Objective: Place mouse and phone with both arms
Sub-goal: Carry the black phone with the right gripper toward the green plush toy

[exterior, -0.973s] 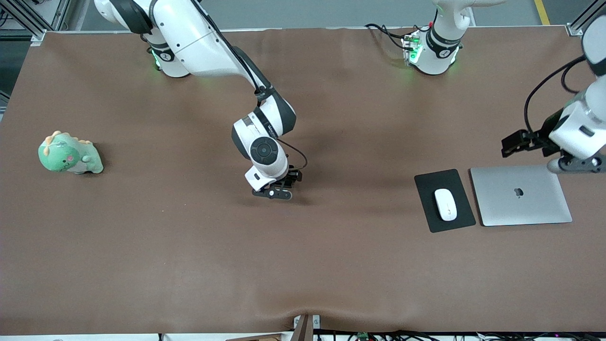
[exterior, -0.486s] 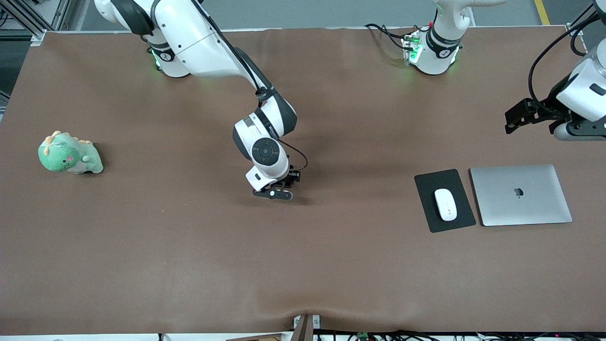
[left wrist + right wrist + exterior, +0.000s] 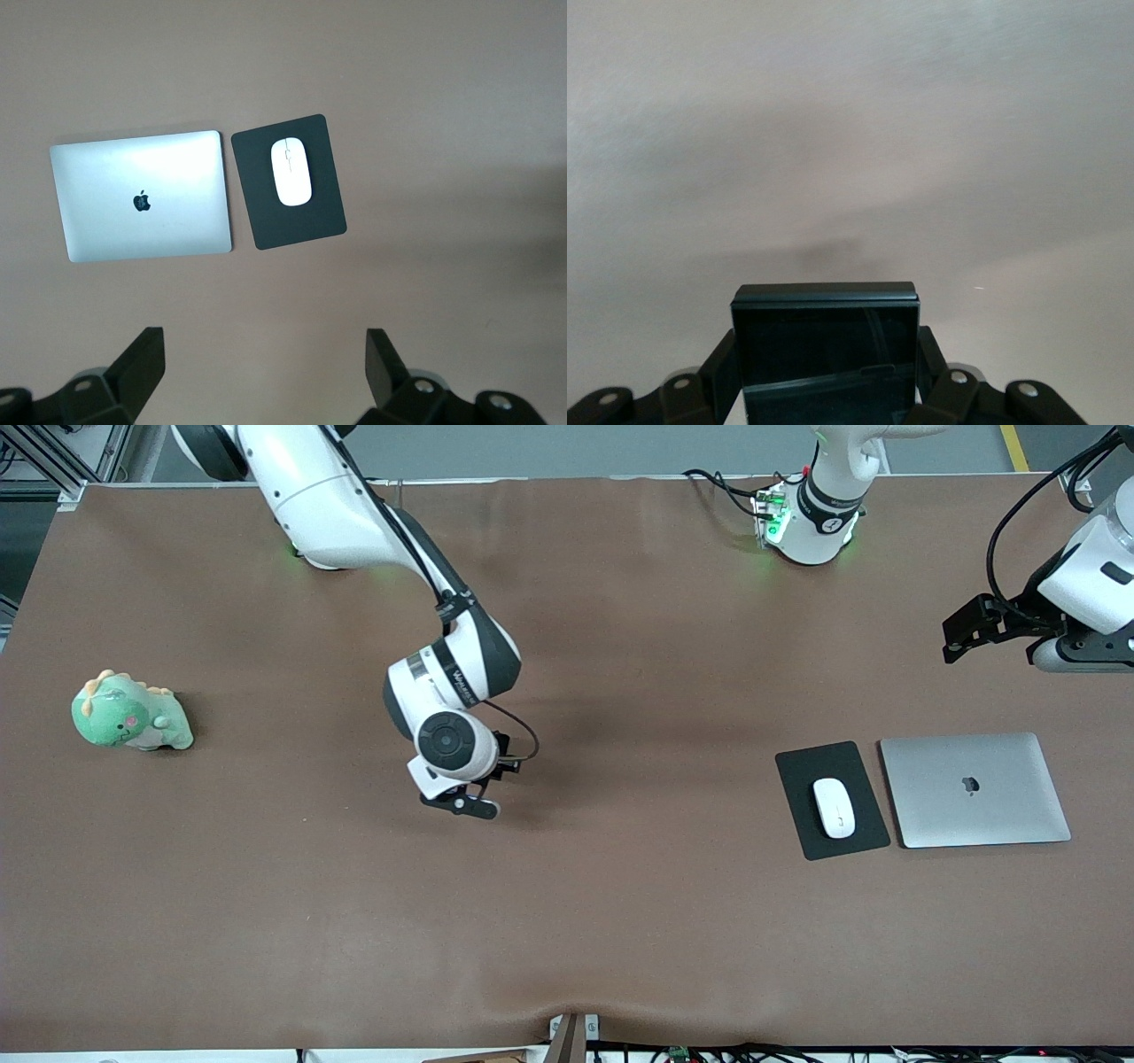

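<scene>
Overhead, wrinkled brown table cover (image 3: 620, 921).

White oval mouse (image 3: 834, 808) lies on a black pad (image 3: 802, 765); the glossy black phone (image 3: 826, 345) is clamped in the right claw (image 3: 826, 394).

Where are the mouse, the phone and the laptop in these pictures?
mouse (image 3: 834, 808): front view, middle of its white top, on the black pad.
phone (image 3: 825, 341): right wrist view, middle of its dark glossy face, held in the right hand.
laptop (image 3: 974, 789): front view, silver lid beside the logo.
</scene>
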Tool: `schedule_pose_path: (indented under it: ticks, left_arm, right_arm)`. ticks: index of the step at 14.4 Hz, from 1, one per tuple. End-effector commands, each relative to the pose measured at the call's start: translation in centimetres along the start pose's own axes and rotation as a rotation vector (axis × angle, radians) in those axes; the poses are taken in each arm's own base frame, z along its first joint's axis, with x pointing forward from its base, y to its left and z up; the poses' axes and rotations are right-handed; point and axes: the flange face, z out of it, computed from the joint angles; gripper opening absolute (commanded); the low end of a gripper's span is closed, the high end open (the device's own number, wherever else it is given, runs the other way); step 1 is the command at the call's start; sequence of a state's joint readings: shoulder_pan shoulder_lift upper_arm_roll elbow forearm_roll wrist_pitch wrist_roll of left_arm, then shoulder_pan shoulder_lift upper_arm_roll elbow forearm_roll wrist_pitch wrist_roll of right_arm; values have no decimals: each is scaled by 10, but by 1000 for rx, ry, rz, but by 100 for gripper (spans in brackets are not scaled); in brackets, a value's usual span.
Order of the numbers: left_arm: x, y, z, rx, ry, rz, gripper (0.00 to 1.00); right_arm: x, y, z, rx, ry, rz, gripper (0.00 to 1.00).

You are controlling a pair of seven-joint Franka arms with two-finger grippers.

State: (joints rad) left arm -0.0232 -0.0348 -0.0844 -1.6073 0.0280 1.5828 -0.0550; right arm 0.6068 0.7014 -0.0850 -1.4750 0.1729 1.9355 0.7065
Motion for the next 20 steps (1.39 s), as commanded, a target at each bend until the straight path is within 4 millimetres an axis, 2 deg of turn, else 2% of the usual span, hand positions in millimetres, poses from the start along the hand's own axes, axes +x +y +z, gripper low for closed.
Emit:
schedule_pose_path:
  ticks: [1, 4, 6, 10, 13, 20]
  left_arm:
    - [-7, -3, -3, 9, -9, 25, 100]
    - [-7, -3, -2, 9, -12, 25, 100]
    - [-7, -5, -1, 9, -13, 22, 100]
    - [-6, -11, 1, 10, -17, 12, 100]
    - [-6, -11, 2, 9, -20, 12, 100]
    - [-5, -10, 3, 9, -21, 10, 100]
  right_arm:
    - [-10, 35, -25, -12, 6, 24, 0]
    - [-7, 61, -32, -27, 17, 44, 0]
    - [0, 86, -33, -22, 6, 51, 0]
    - [10, 144, -34, 8, 2, 37, 0]
    - [20, 202, -26, 40, 17, -5, 0]
    - [29, 255, -14, 7, 14, 9, 0]
